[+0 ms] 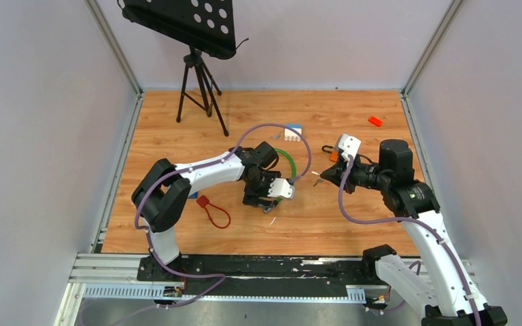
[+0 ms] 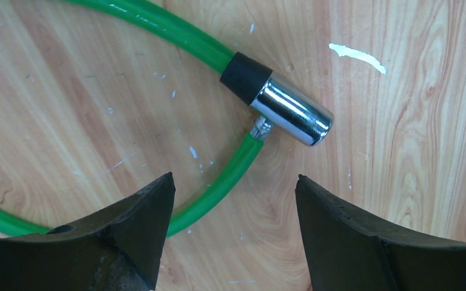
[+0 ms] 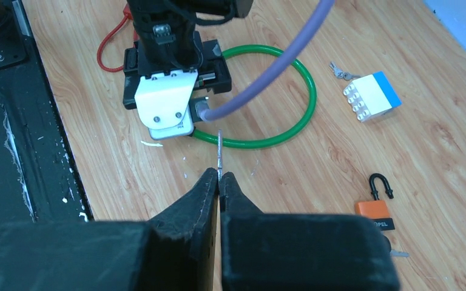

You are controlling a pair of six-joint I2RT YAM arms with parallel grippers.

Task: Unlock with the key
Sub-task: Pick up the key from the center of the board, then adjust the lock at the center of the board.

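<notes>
Fingers of the left gripper (image 2: pixel 235 182) stand spread above the lock barrel (image 2: pixel 291 112), gripping nothing. The right gripper (image 3: pixel 219 180) pinches the key (image 3: pixel 219 151) by its end. Risk: the barrel (chrome, black collar, on a green cable (image 2: pixel 158 24)) lies loose on the table (image 2: pixel 400 182), so an unbraced insertion would likely push it away or twist the thin key.
</notes>
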